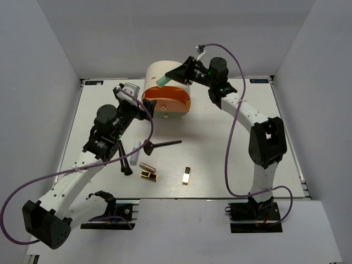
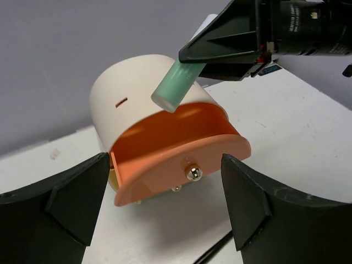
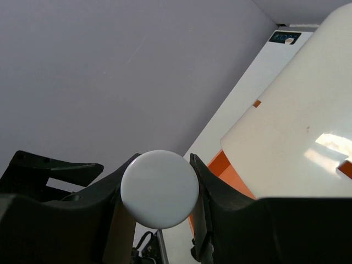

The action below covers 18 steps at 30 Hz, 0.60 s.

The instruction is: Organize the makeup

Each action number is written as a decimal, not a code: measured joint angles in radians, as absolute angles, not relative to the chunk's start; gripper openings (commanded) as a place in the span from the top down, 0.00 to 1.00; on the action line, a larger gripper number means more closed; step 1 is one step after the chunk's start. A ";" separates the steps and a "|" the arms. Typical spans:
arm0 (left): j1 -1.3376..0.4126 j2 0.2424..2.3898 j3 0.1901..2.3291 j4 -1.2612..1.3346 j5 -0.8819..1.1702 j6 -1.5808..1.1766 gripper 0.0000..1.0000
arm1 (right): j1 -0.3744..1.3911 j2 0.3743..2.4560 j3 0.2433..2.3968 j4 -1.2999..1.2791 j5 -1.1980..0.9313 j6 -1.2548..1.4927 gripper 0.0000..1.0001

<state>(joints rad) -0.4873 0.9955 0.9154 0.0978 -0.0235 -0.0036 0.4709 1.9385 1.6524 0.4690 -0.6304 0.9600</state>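
Left wrist view: mint-green bottle [image 2: 176,88], clamped in right gripper [image 2: 192,58], slants downward above open orange drawer [image 2: 165,179], centre frame; left gripper [image 2: 165,201] spread, empty.

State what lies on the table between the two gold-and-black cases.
Nothing: the top view shows bare table between the case by the copper lipstick and the lone case.

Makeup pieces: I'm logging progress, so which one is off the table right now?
The mint-green bottle: the right arm's fingers hold it above the open orange drawer, while the others lie on the table.
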 measured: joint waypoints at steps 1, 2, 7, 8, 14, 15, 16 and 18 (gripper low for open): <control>-0.487 1.000 0.916 0.109 -0.010 0.028 0.07 | 0.470 1.938 1.652 0.461 -0.625 0.970 1.00; -0.487 1.000 0.916 0.114 -0.001 0.052 0.07 | 0.469 1.938 1.652 0.450 -0.619 0.982 1.00; -0.487 0.995 0.916 0.143 0.016 0.122 0.07 | 0.466 1.938 1.644 0.387 -0.593 1.037 1.00; -0.487 0.991 0.915 0.146 0.016 0.126 0.07 | 0.466 1.937 1.639 0.373 -0.589 1.046 1.00; -0.487 0.941 0.878 0.158 0.015 0.125 0.06 | 0.466 1.924 1.638 0.211 -0.525 1.146 1.00; -0.487 0.930 0.871 0.157 0.015 0.121 0.06 | 0.466 1.919 1.638 0.189 -0.517 1.163 1.00; -0.487 0.922 0.865 0.157 0.015 0.118 0.06 | 0.466 1.915 1.638 0.169 -0.509 1.180 1.00; -0.487 0.902 0.852 0.155 0.011 0.107 0.06 | 0.466 1.906 1.640 0.133 -0.494 1.213 1.00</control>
